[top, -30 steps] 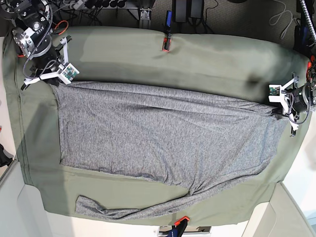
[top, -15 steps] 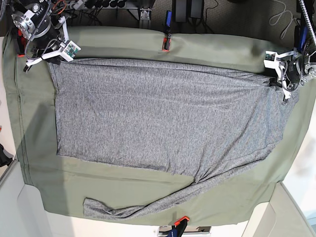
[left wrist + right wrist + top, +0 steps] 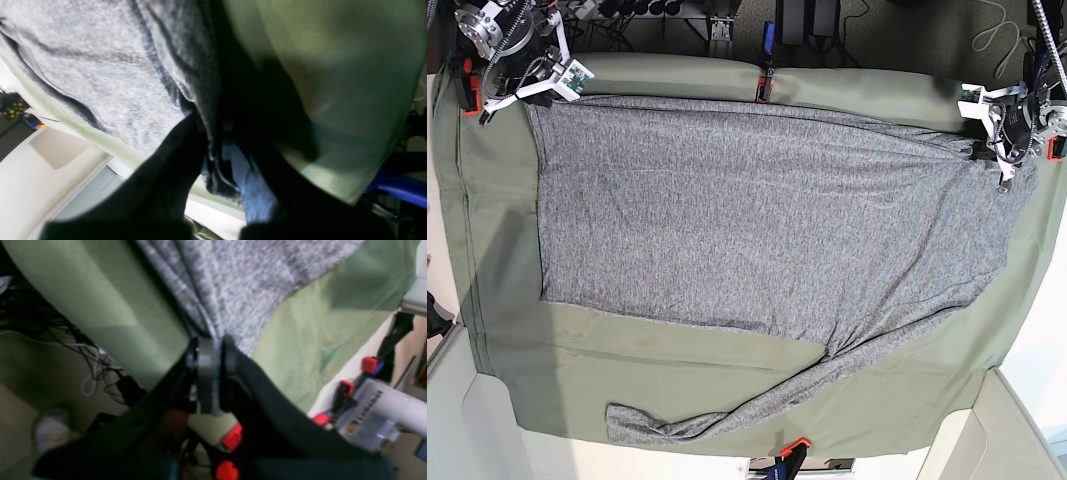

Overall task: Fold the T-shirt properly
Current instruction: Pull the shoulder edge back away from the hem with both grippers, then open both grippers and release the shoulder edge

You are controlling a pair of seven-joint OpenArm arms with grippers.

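Observation:
The heather-grey T-shirt (image 3: 757, 220) lies spread over most of the olive-green table cloth (image 3: 627, 370). One long sleeve (image 3: 717, 420) trails along the near edge. My left gripper (image 3: 983, 152) is at the far right corner, shut on the shirt's edge. In the left wrist view the fabric (image 3: 100, 66) bunches between its dark fingers (image 3: 173, 166). My right gripper (image 3: 530, 100) is at the far left corner, shut on the other corner. In the right wrist view the fabric (image 3: 240, 283) gathers into the closed gripper (image 3: 213, 343).
A red clamp (image 3: 764, 85) holds the cloth at the far edge, another (image 3: 793, 445) at the near edge. Cables and dark equipment (image 3: 807, 20) lie beyond the far edge. White panels (image 3: 477, 430) flank the near corners. Red-and-white hardware (image 3: 367, 406) stands beside the right arm.
Both grippers have moved toward the table's far edge, pulling the shirt's far edge with them. The shirt now lies wider and flatter, and the front sleeve has shifted slightly right.

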